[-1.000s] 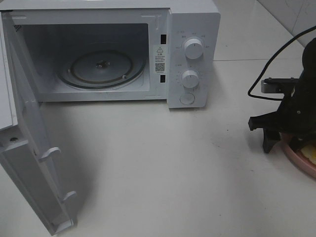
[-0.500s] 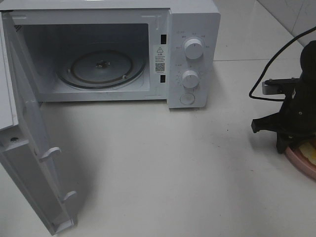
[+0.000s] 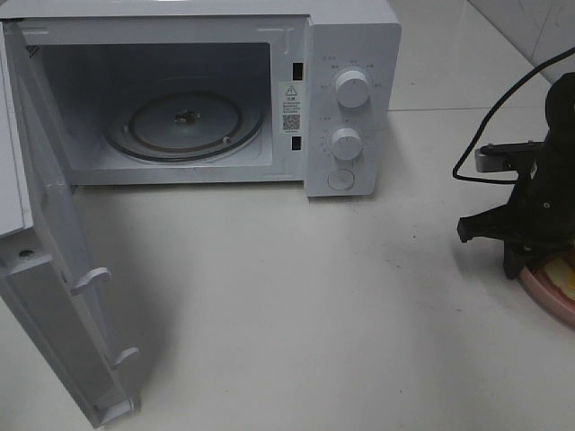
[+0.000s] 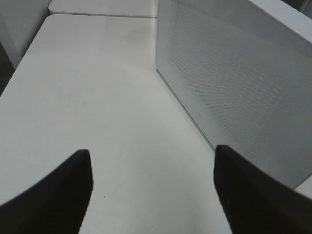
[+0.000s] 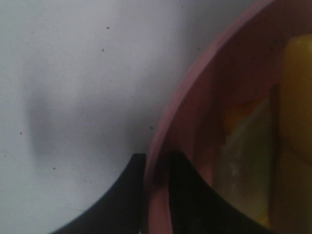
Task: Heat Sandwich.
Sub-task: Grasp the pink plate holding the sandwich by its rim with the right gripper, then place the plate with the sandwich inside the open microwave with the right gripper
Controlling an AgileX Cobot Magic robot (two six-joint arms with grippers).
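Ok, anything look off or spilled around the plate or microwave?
Nothing stands out. The microwave door is open, the turntable sits level, and the right end effector pinches the rim of the pink plate, sandwich unspilled.

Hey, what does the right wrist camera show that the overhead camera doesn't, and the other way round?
Right wrist only: the right jaws closed on the plate rim, one inside, one outside. Overhead only: the microwave, its door open, its turntable bare. Both: the plate, the sandwich and the white table.

Microwave (image 3: 352, 40) rear left, door (image 3: 54, 296) swung left; plate (image 3: 542, 293) far right, sandwich (image 3: 568, 280) apparently on it.
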